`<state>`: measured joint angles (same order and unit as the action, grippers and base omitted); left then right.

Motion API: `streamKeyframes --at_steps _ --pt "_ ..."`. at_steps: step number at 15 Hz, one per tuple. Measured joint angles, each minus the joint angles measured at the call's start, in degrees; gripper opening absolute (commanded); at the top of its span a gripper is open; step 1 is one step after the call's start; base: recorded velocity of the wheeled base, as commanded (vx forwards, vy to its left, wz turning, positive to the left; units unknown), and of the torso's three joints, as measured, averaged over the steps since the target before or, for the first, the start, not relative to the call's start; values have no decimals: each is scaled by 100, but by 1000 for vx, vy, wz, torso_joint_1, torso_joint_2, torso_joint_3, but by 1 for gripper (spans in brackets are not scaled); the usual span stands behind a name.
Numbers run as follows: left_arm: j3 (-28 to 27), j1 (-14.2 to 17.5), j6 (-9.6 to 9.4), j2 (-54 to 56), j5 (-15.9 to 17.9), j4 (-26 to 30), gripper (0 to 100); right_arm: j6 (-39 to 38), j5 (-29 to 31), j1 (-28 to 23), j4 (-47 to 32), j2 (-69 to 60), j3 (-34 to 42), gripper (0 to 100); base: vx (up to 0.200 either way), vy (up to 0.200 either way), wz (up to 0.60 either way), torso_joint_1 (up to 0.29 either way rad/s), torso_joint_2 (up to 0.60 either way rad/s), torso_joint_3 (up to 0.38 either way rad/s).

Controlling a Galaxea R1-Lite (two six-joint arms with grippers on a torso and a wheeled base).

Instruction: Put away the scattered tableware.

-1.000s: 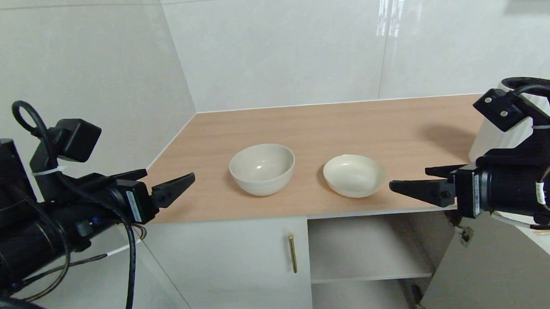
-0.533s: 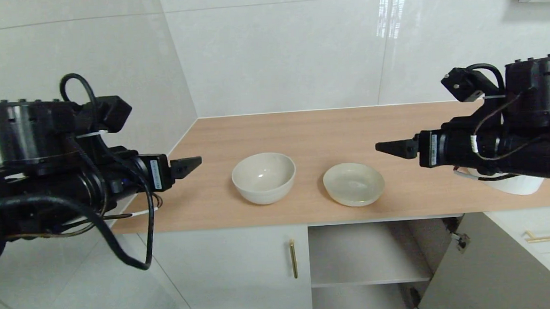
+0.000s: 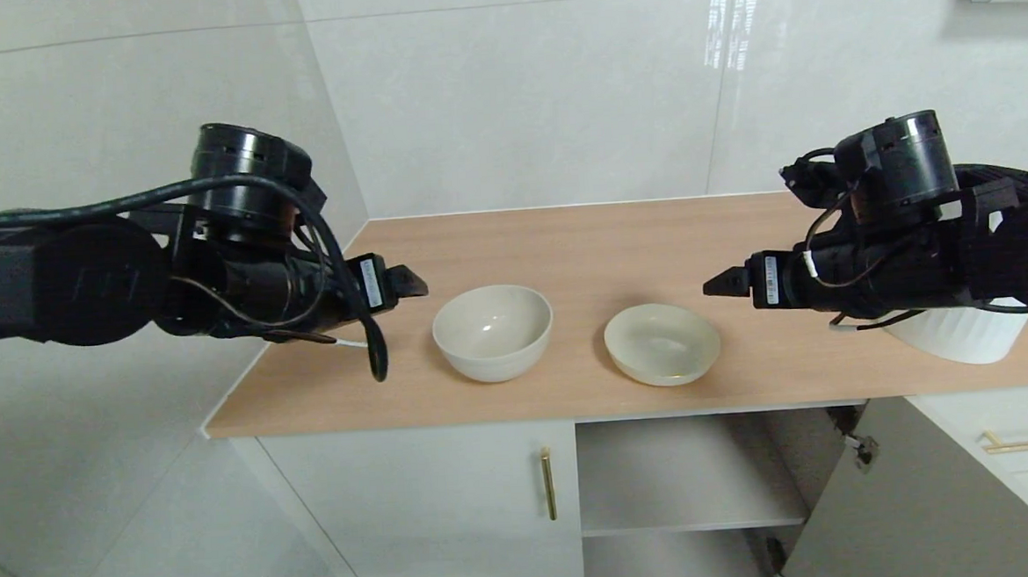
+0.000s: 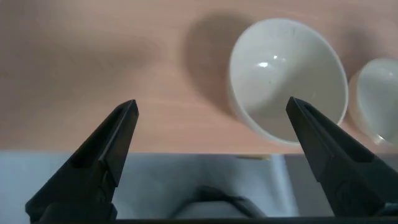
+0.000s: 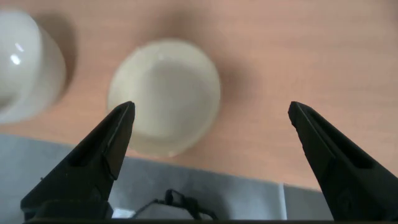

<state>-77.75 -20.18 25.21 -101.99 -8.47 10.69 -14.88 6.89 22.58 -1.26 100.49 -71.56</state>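
Note:
Two pale bowls stand on the wooden countertop [image 3: 617, 239]: a deep one [image 3: 492, 332] on the left and a shallow one [image 3: 662, 343] on the right. My left gripper [image 3: 408, 285] hovers over the counter just left of the deep bowl [image 4: 286, 78], fingers spread wide and empty. Above the counter, my right gripper [image 3: 721, 285] hangs just right of the shallow bowl [image 5: 165, 96], also open and empty. The deep bowl's edge [image 5: 28, 65] shows in the right wrist view, and the shallow bowl's edge [image 4: 376, 102] in the left wrist view.
A white ribbed container [image 3: 961, 335] sits on the counter at the right, partly behind my right arm. Below the counter, a cabinet stands with its door [image 3: 912, 496] swung open, showing a bare shelf [image 3: 683, 491]. A closed door with a brass handle [image 3: 548, 485] is beside it. Tiled walls enclose the back and left.
Both arms have sunk slightly and swung inward over the counter, the left gripper toward the deep bowl, the right toward the shallow one. The head camera tilted between the earliest frame and the following one.

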Motion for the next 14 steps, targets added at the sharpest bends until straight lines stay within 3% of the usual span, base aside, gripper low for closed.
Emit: streamKeyframes --at_steps 1,2,6,9,10,14 --pt "-74 -138 234 -154 -15 11 100 5 11 10 68 -27 102 100 0 0 0 0 0 0" --pt "-155 -234 323 -325 -63 9 100 5 30 16 83 -54 148 100 0 0 0 0 0 0" --pt "-629 -352 432 -1128 -767 1 100 2 33 43 83 -156 196 100 0 0 0 0 0 0" --pt "-745 -289 434 -1406 -795 1 100 -5 37 46 82 -187 202 100 0 0 0 0 0 0" --pt "-758 -251 435 -1449 -795 -2 0 -5 35 46 82 -193 205 100 0 0 0 0 0 0" --pt "-775 -267 423 -1552 -778 -40 0 -11 35 46 82 -190 199 100 0 0 0 0 0 0"
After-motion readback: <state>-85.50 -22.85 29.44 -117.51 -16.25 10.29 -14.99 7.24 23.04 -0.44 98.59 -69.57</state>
